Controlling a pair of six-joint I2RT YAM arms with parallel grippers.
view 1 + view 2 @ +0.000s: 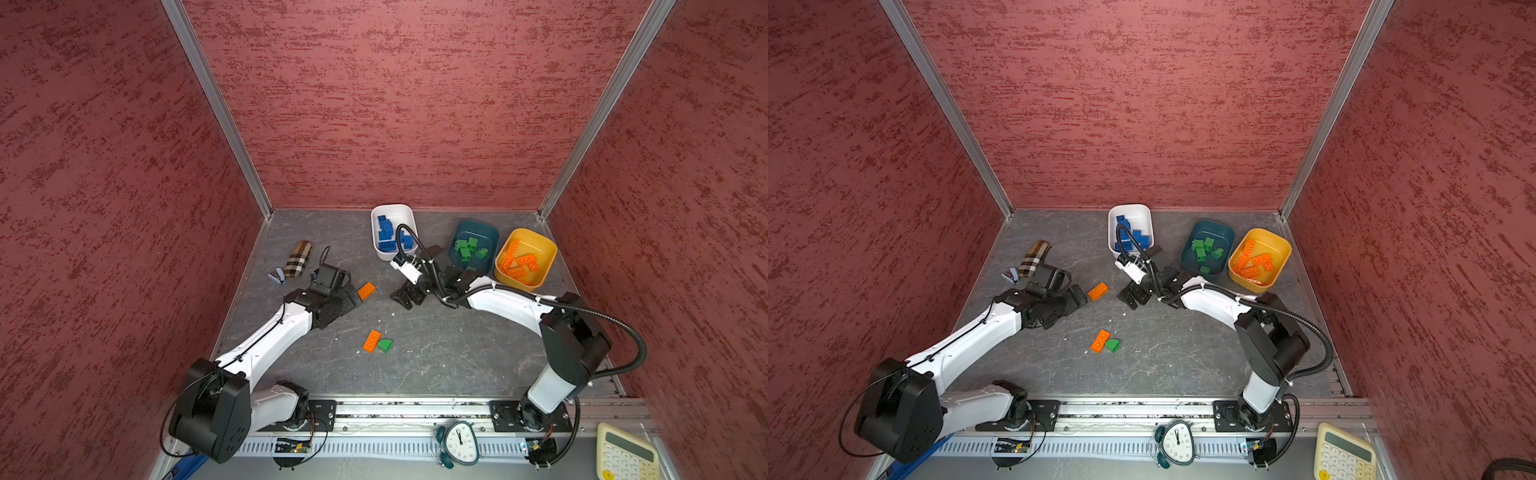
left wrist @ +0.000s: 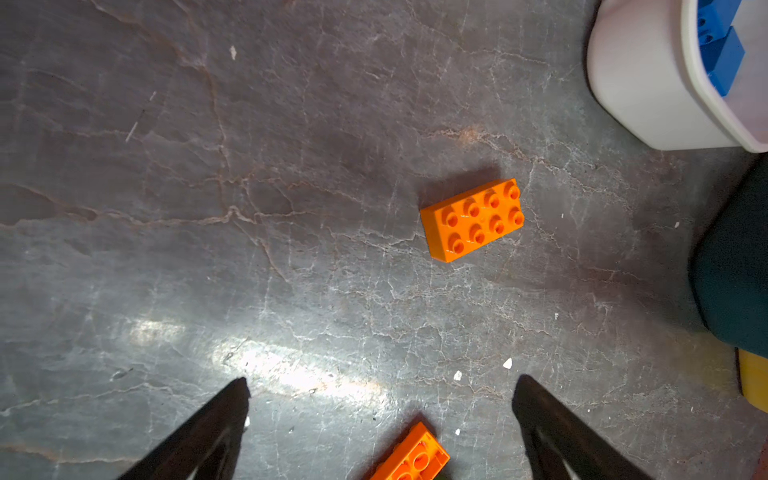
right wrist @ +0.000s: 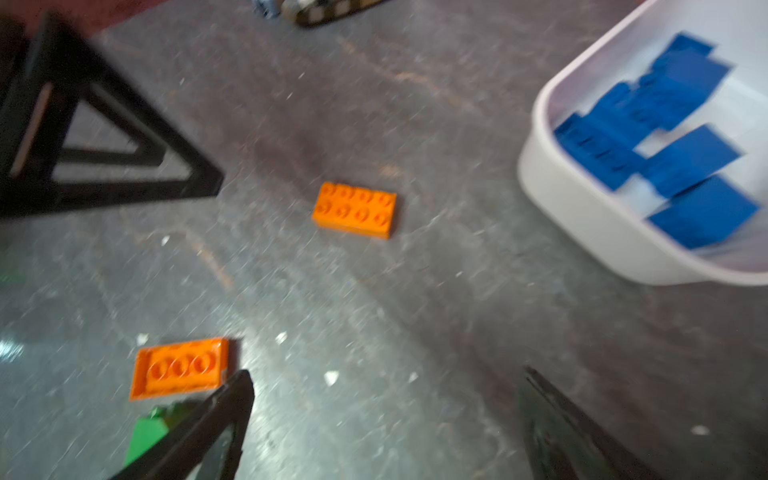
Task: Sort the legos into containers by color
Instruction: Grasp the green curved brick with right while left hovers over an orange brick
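Tabletop (image 1: 436, 353) carries three loose pieces: far orange brick (image 1: 366, 290) and near orange brick (image 1: 371, 341), long axes slanting near-left to far-right, plus one green brick (image 1: 385, 345) (touching the near orange), before white bowl (image 1: 390, 206), teal bowl (image 1: 478, 227) and yellow bowl (image 1: 540, 245); my left gripper (image 2: 380, 386) and right gripper (image 3: 386, 376) hold jaws wide, empty.

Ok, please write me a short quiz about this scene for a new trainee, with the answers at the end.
1. How many legos lie loose on the table?
2. True or false: the white bowl holds green legos.
3. The orange brick beside the green brick lies: A) studs up, B) underside up, C) on its long side.

Key: 1. Three. 2. False: it holds blue legos. 3. B.
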